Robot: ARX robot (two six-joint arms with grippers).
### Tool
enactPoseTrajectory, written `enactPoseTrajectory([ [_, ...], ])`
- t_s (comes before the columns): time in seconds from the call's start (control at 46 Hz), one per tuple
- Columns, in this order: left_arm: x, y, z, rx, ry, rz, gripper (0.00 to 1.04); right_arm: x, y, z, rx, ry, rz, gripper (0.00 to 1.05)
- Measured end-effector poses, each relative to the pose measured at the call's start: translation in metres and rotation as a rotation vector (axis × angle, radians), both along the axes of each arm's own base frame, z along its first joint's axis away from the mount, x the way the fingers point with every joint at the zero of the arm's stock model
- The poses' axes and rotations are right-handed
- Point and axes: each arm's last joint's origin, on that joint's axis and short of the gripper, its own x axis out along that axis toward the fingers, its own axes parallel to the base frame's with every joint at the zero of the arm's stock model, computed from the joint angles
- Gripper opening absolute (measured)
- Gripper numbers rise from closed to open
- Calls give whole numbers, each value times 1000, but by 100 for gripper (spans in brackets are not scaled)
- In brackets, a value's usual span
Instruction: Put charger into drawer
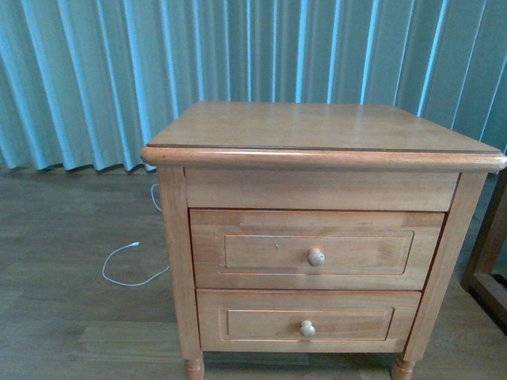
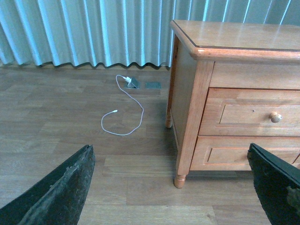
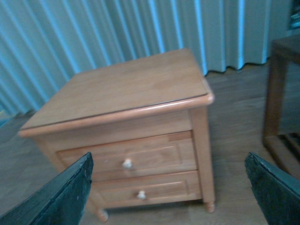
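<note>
The drawer (image 1: 317, 249) is the taller upper one of the light-wood nightstand (image 1: 317, 127), with a round pale knob (image 1: 316, 256), and it is shut. It also shows in the left wrist view (image 2: 248, 115) and, blurred, in the right wrist view (image 3: 140, 157). The charger is at a floor socket; the nightstand top is bare. My left gripper (image 2: 168, 197) is open and empty, high above the floor, well back from the nightstand. My right gripper (image 3: 168, 197) is open and empty, well back from the nightstand and above drawer height. Neither arm shows in the front view.
The shorter lower drawer (image 1: 307, 321) is shut too. A thin white cable (image 2: 123, 119) loops on the wood floor left of the nightstand, running to a floor socket (image 2: 132, 82). A dark wooden furniture frame (image 1: 487, 253) stands at the right. A curtain (image 1: 95, 71) hangs behind.
</note>
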Motion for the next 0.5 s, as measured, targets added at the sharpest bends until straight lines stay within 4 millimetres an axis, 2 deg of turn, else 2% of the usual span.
enactPoseTrajectory([
  [0.239,0,0,0,0,0,0,99,-1,-3,0,1,-8,-25,96],
  [0.392,0,0,0,0,0,0,99,-7,3,-21,-170,-38,-110,68],
  [0.5,0,0,0,0,0,0,99,-11,10,-44,-212,-33,-71,41],
])
